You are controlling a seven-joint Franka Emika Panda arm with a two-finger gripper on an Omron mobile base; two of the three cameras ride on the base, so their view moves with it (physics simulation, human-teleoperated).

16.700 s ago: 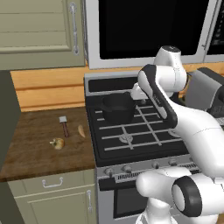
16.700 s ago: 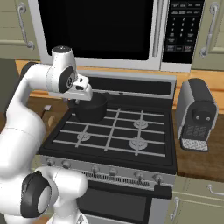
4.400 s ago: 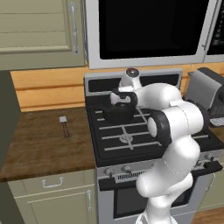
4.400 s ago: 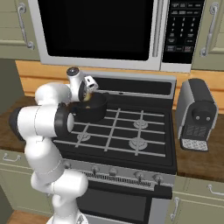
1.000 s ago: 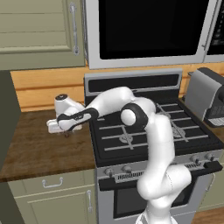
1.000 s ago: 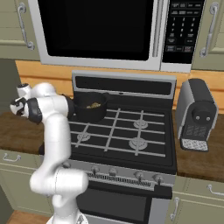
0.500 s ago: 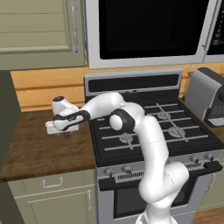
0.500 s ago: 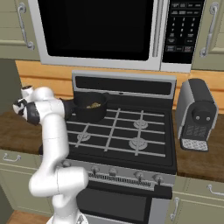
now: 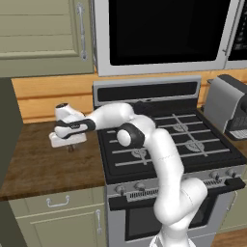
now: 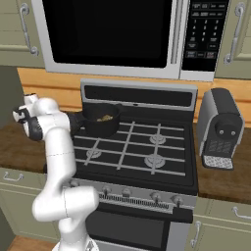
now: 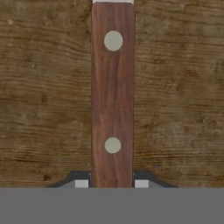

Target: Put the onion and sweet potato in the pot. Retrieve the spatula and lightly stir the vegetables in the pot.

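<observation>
The gripper [image 11: 112, 183] is down on the wooden counter [image 9: 38, 164] at nine o'clock of the stove [image 9: 164, 144], and its jaws are pinched narrow on the spatula [image 11: 112, 96], one fingertip [image 11: 81, 183] touching each side of the handle. This looks like the retrieve step: the pot [image 10: 100, 120] sits on the stove's back-left burner with pale vegetable pieces inside, so the onion and sweet potato seem to be in already.

To do this well, I'd say lift straight up first so the blade clears the counter before any swing toward three o'clock. The grip looks centred across the handle's width, which should stop it twisting. It sits toward the handle's end, though, so the blade end may droop. Keep the carry slow, then lower the blade into the pot gently.

The spatula's handle is a flat, dark reddish-brown wooden strip with two pale round rivets, running toward twelve o'clock in the hand view. A sliver of pale grey blade shows at the very top edge.
</observation>
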